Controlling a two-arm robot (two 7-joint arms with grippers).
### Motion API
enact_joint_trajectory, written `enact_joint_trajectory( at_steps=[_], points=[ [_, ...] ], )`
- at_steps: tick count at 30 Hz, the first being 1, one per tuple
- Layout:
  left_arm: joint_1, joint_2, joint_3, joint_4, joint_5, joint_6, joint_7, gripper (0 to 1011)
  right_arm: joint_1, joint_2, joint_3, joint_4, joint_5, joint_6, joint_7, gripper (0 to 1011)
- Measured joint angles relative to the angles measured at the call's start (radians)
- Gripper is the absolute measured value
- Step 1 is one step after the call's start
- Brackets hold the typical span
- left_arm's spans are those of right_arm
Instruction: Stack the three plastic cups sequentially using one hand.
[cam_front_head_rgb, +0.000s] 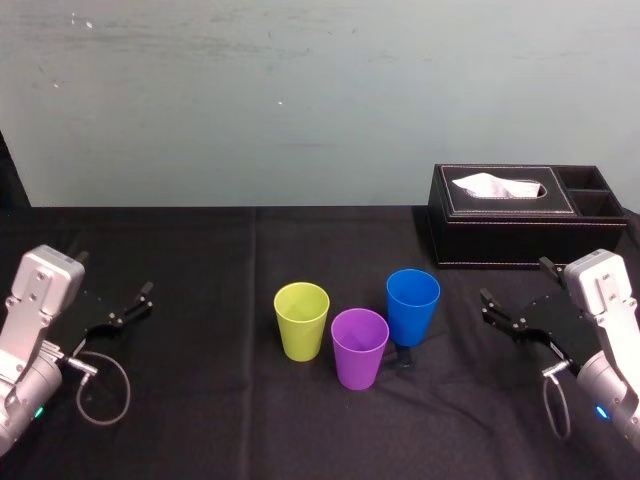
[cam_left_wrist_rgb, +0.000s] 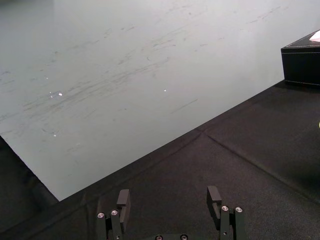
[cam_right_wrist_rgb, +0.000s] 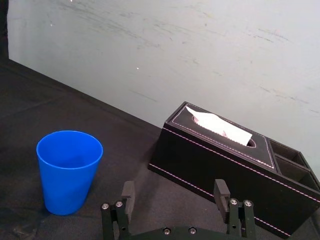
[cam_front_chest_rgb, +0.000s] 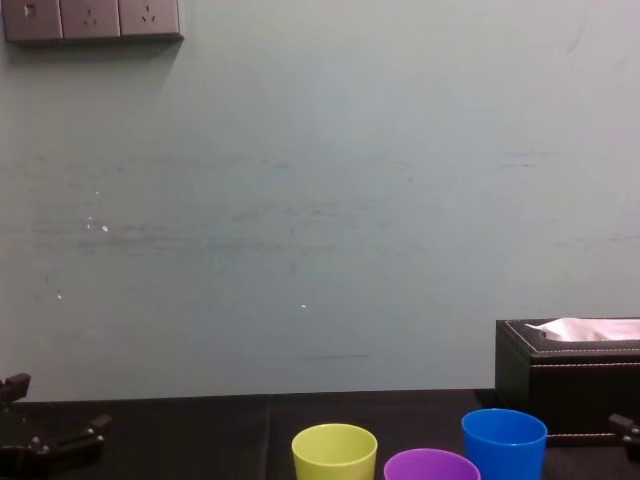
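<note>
Nothing stacked: found yellow-green cup (cam_front_head_rgb: 301, 318), purple cup (cam_front_head_rgb: 359, 346), blue cup (cam_front_head_rgb: 412, 305) upright on counter (cam_front_head_rgb: 200, 400). Saw right end effector (cam_front_head_rgb: 515, 280) wide open, empty, near blue cup (left end effector (cam_front_head_rgb: 115, 273) likewise, idle). Needed next: grip one cup.

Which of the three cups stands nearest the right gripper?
The blue cup, rightmost of the three, on the side of the right gripper; the purple cup and yellow-green cup stand farther left.

Silver-grey arms (cam_front_head_rgb: 35, 300); black left tool (cam_front_head_rgb: 115, 272), right tool (cam_front_head_rgb: 515, 283); silver screws (cam_right_wrist_rgb: 231, 202); looped grey cables (cam_front_head_rgb: 103, 388).
</note>
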Motion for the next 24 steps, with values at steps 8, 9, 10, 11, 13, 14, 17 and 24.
enact_joint_trajectory(
  at_steps=[8,9,10,11,13,14,17,24],
  points=[
    [0.0,0.0,0.0,0.0,0.0,0.0,0.0,1000,0.0,0.0,0.0,0.0,0.0,0.0,0.0,1004],
    [0.0,0.0,0.0,0.0,0.0,0.0,0.0,1000,0.0,0.0,0.0,0.0,0.0,0.0,0.0,1004],
    [0.0,0.0,0.0,0.0,0.0,0.0,0.0,1000,0.0,0.0,0.0,0.0,0.0,0.0,0.0,1004],
    [0.0,0.0,0.0,0.0,0.0,0.0,0.0,1000,0.0,0.0,0.0,0.0,0.0,0.0,0.0,1004],
    [0.0,0.0,0.0,0.0,0.0,0.0,0.0,1000,0.0,0.0,0.0,0.0,0.0,0.0,0.0,1004],
    [0.0,0.0,0.0,0.0,0.0,0.0,0.0,1000,0.0,0.0,0.0,0.0,0.0,0.0,0.0,1004],
    [0.0,0.0,0.0,0.0,0.0,0.0,0.0,1000,0.0,0.0,0.0,0.0,0.0,0.0,0.0,1004],
    [0.0,0.0,0.0,0.0,0.0,0.0,0.0,1000,0.0,0.0,0.0,0.0,0.0,0.0,0.0,1004]
  ],
)
